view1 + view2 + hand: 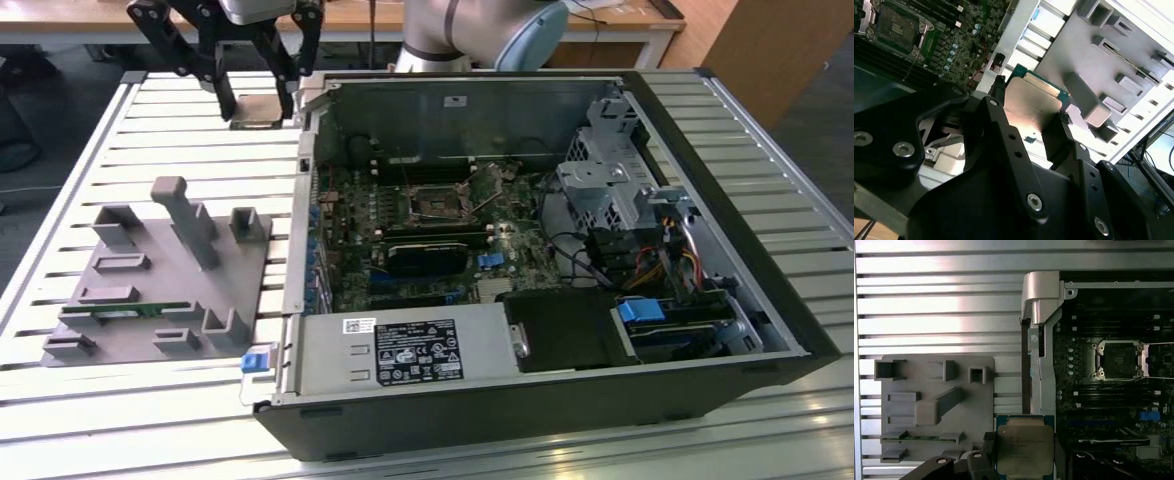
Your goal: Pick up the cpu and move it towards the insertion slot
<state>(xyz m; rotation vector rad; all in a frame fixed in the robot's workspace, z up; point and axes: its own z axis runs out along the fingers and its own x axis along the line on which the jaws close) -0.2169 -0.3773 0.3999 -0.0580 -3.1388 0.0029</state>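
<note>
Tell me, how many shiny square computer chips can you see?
1. The cpu sits between the gripper fingers, beside the open computer case. More may be hidden.

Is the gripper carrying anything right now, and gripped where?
Yes: the gripper holds the cpu, fingers clamped on two opposite edges, silvery top exposed.
</note>
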